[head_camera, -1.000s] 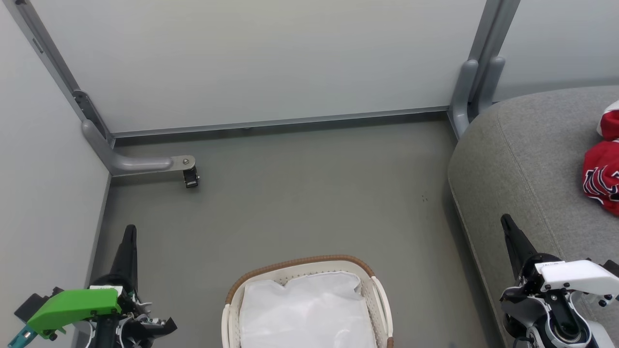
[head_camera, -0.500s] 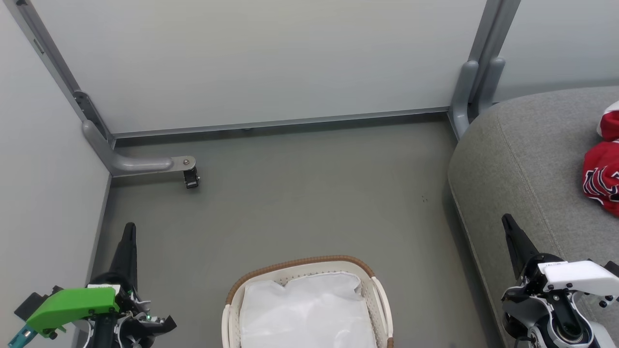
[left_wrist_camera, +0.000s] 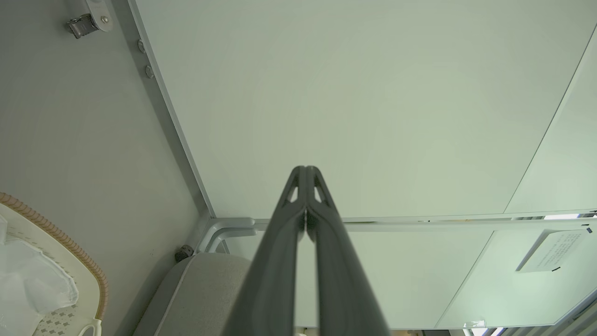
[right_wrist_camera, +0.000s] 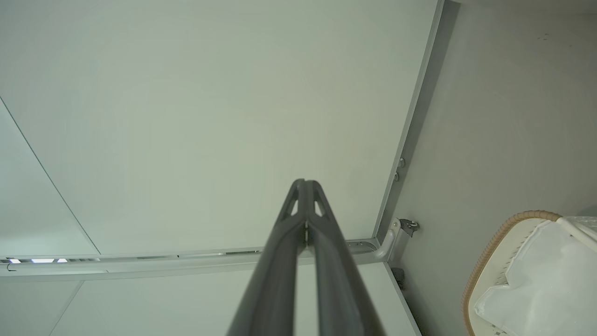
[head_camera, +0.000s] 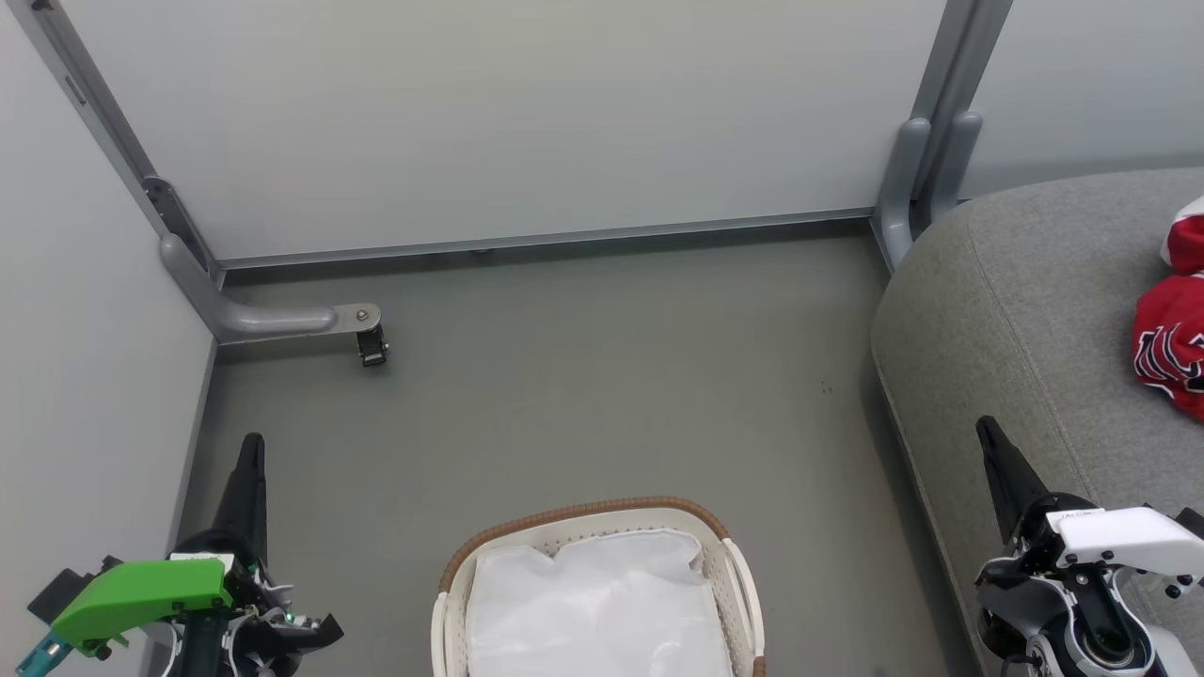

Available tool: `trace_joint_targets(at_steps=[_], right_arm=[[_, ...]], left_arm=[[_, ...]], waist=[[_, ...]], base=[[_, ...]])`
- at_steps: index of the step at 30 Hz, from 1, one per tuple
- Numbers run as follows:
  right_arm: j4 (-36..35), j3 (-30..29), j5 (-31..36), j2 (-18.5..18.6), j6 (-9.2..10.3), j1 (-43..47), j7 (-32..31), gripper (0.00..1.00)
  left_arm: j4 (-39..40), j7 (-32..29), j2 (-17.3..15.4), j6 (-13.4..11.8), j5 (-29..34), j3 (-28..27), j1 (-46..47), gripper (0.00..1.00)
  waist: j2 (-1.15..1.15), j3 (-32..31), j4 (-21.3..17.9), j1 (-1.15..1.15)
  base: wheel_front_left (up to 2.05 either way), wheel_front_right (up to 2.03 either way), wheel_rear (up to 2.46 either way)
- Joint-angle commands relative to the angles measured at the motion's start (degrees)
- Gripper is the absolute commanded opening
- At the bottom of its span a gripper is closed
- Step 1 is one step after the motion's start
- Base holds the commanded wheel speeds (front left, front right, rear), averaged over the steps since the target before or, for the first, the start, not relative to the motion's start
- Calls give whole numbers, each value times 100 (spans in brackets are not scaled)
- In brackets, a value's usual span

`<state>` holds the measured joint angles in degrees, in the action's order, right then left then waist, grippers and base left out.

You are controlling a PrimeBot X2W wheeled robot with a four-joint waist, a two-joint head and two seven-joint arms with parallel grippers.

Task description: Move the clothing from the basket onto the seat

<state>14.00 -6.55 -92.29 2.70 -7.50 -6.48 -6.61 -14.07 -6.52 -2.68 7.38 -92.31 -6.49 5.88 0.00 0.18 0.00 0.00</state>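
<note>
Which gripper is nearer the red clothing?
The right gripper, by the seat where the clothing lies; the left gripper stands beyond the basket, beside the wall.

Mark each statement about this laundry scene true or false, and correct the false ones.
1. The bright red sports clothing with white trim lies on the large grey woven-fabric seat. True.
2. The oval white perforated plastic basket with a brown woven rim holds red clothing. False: the part in view holds a white fabric liner.
3. The left pincer is shut and empty. True.
4. The right pincer grips a garment. False: it is shut on nothing, apart from the clothing.
5. The basket stands on the seat. False: it stands on the grey floor beside the seat.
</note>
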Motion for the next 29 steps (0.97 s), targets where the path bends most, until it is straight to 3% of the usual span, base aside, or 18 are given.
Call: trace_joint_targets(at_steps=[1, 29], right_arm=[[-17, -13, -23, 34, 2, 65, -8, 0], [-17, -12, -24, 34, 2, 65, -7, 0]], left_arm=[[10, -25, -38, 22, -19, -16, 64, 0], [11, -24, -38, 23, -19, -15, 64, 0]], waist=[[0, 0, 0, 0], [0, 0, 0, 0]], base=[[0, 0, 0], [0, 0, 0]])
